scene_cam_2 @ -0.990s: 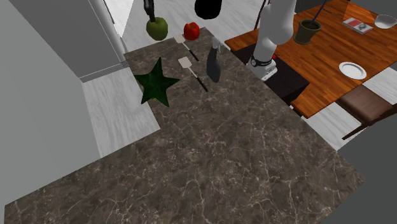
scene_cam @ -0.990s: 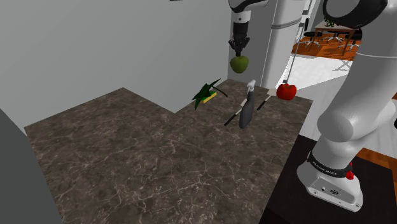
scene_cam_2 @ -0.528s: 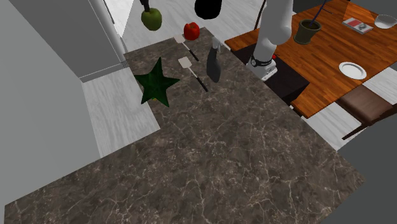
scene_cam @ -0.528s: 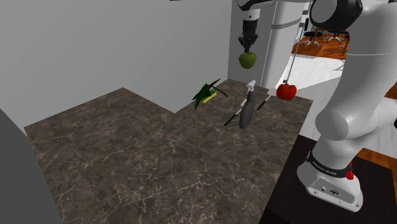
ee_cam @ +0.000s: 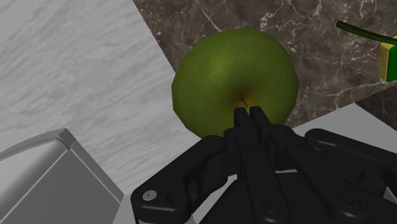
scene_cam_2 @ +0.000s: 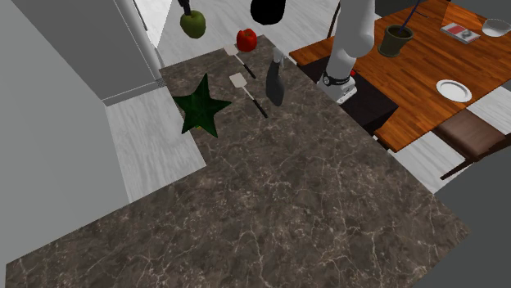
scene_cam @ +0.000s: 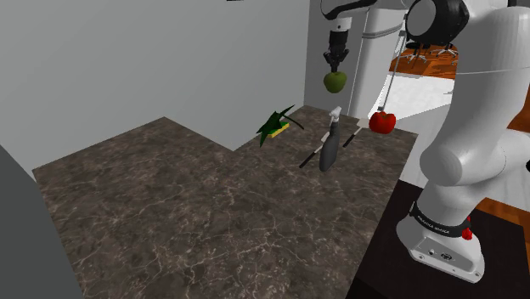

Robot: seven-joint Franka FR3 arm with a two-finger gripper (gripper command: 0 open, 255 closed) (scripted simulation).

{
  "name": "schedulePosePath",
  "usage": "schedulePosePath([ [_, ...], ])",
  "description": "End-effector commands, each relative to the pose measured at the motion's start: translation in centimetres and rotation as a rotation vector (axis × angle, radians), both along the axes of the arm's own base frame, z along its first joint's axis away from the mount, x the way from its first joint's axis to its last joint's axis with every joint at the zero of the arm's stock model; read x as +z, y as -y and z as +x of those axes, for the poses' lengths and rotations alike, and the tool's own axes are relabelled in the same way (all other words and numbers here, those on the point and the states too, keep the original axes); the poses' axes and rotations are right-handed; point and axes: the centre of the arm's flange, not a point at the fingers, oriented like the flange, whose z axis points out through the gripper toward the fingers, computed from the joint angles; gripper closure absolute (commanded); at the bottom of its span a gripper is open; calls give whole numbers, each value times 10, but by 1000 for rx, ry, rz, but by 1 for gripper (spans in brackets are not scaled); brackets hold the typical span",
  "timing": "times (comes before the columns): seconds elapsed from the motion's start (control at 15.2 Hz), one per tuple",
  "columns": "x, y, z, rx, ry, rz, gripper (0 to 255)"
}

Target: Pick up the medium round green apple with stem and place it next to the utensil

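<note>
A round green apple [scene_cam: 335, 81] [scene_cam_2: 192, 24] hangs high above the far end of the dark marble counter [scene_cam: 221, 204]. My gripper [scene_cam: 336, 61] [scene_cam_2: 187, 10] is shut on it from above. In the wrist view the two black fingers meet at the apple's [ee_cam: 235, 73] stem dimple, with my gripper [ee_cam: 249, 114] pinching there. Below, a spatula [scene_cam_2: 248, 92] with a pale head and dark handle lies on the counter; its handle [scene_cam: 311, 157] shows in the shoulder view. A second spatula [scene_cam_2: 237, 56] lies farther back.
A dark grey spray bottle [scene_cam: 329, 144] [scene_cam_2: 275, 82] stands beside the spatula. A red apple [scene_cam: 383, 121] [scene_cam_2: 246, 38] sits at the counter's far corner. A green star-shaped item [scene_cam: 276, 125] [scene_cam_2: 199, 106] lies near the wall-side edge. A wooden table [scene_cam_2: 426, 74] stands beyond the stand.
The gripper has carried the green apple a little up and toward the shoulder view's right, over the counter's far end. Things on the counter have stayed put.
</note>
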Motion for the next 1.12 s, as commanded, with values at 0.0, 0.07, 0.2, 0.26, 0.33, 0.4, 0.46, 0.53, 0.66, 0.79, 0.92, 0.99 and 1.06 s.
schedulePosePath([
  [0.0,-11,1,0,0,1,-1,255],
  [0.07,-16,1,0,0,1,-1,255],
  [0.2,-27,1,0,0,1,-1,255],
  [0.26,-32,1,0,0,1,-1,255],
  [0.33,-37,1,0,0,1,-1,255],
  [0.4,-42,1,0,0,1,-1,255],
  [0.46,-48,1,0,0,1,-1,255],
  [0.53,-53,1,0,0,1,-1,255],
  [0.66,-64,1,0,0,1,-1,255],
  [0.79,-74,1,0,0,1,-1,255],
  [0.92,-85,1,0,0,1,-1,255],
  [0.99,-90,1,0,0,1,-1,255],
  [1.06,-95,1,0,0,1,-1,255],
])
